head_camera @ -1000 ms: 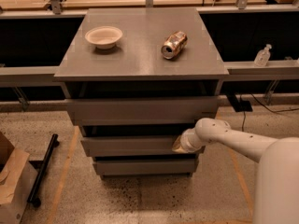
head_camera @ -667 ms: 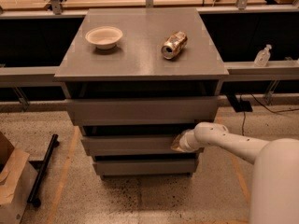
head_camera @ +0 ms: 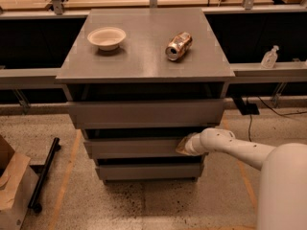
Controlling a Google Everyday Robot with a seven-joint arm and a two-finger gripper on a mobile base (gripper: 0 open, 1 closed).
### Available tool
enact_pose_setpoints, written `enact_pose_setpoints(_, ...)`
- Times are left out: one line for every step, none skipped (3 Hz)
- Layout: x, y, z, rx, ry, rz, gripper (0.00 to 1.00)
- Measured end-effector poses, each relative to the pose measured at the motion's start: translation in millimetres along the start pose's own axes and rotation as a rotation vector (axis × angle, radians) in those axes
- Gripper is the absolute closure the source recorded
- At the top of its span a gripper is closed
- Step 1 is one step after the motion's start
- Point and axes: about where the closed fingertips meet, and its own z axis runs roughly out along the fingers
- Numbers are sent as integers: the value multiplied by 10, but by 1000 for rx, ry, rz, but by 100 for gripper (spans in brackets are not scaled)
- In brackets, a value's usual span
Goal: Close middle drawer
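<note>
The middle drawer point(head_camera: 134, 147) is a grey front strip between a taller top drawer front point(head_camera: 146, 113) and a narrower bottom drawer front point(head_camera: 148, 171). It sits slightly further in than the top drawer front, with a dark gap above it. My gripper point(head_camera: 182, 146) is at the end of the white arm point(head_camera: 225, 145) that comes in from the lower right, and it presses against the right part of the middle drawer's front.
The grey cabinet top point(head_camera: 144, 56) holds a white bowl point(head_camera: 107, 37) and a crushed can point(head_camera: 178, 45) lying on its side. A cardboard box point(head_camera: 12, 190) and a black bar point(head_camera: 44, 174) lie on the floor at left. A bottle point(head_camera: 269, 57) stands on the rail at right.
My gripper has moved left along with the arm, staying against the middle drawer front. The drawer front appears pushed a little further in.
</note>
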Motion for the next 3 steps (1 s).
enact_pose_setpoints(0, 0, 0, 0, 0, 0, 100)
enact_pose_setpoints(0, 0, 0, 0, 0, 0, 100)
enact_pose_setpoints(0, 0, 0, 0, 0, 0, 74)
